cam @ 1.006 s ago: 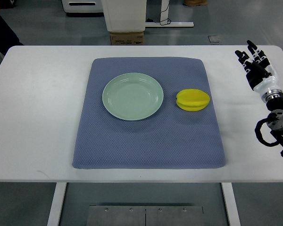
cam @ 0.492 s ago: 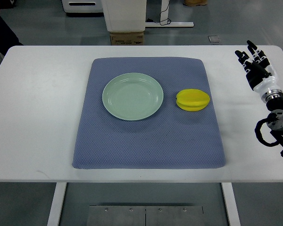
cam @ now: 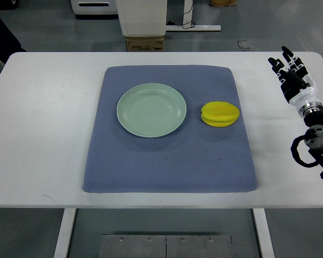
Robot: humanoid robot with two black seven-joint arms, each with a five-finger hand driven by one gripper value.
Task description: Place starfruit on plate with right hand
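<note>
A yellow starfruit (cam: 220,114) lies on the blue-grey mat (cam: 170,161), just right of a pale green plate (cam: 151,109) that has nothing on it. My right hand (cam: 289,67) rests over the white table near its right edge, well to the right of the fruit. Its black and white fingers (cam: 284,63) are stretched out, pointing away from me, and hold nothing. The forearm and its black cable loop (cam: 307,148) trail toward the lower right. My left arm does not show.
The white table (cam: 43,123) ends close below the mat. Beyond its far edge stand a cardboard box (cam: 144,44) and a white cabinet base (cam: 142,16) on the floor. A dark sleeve of a person (cam: 0,32) shows at the upper left corner.
</note>
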